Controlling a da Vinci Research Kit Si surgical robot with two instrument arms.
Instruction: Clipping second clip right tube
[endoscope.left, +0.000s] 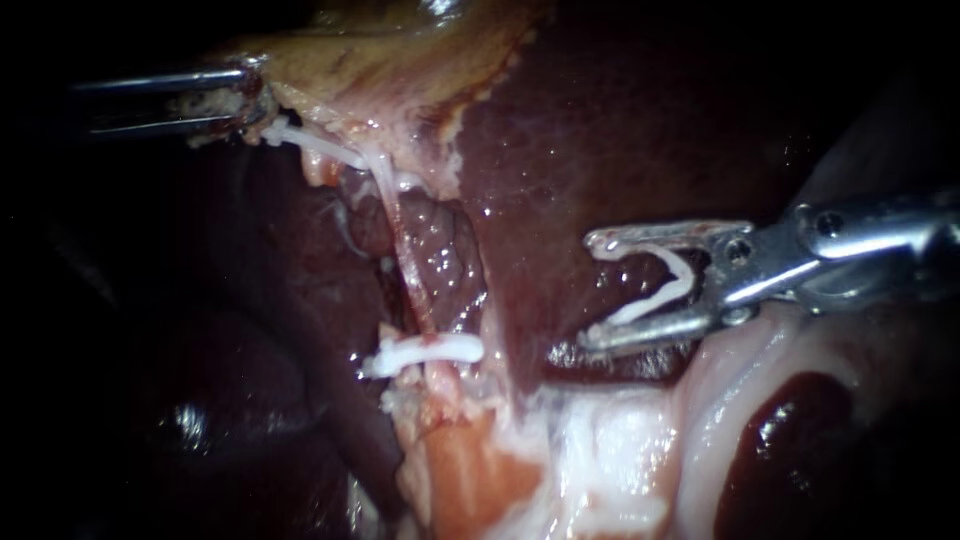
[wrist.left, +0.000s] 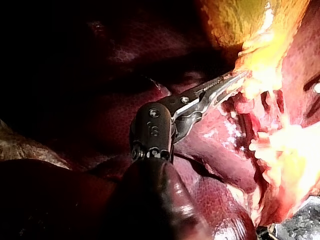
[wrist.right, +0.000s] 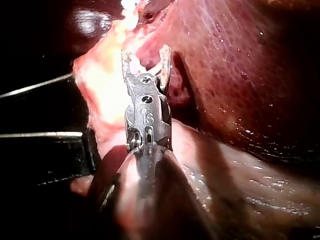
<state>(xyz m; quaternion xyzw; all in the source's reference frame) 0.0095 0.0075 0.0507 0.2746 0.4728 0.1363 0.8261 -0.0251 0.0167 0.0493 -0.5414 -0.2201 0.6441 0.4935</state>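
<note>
Tube (endoscope.left: 402, 240), bare above set clip (endoscope.left: 425, 350), well left of right instrument (endoscope.left: 592, 290) gripping loaded clip (endoscope.left: 680, 282); left instrument (endoscope.left: 248, 100) clenched on tissue (endoscope.left: 212, 101): best to straddle fully, square, clear of liver (endoscope.left: 580, 130), before closing.

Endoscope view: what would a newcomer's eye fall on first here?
First, the right instrument at the right, its jaws spread wide around a bent white clip that they hold in front of the dark liver. Next, a closed clip clamped across the thin tube near the middle. At the upper left, the left instrument grips pale tissue.
</note>
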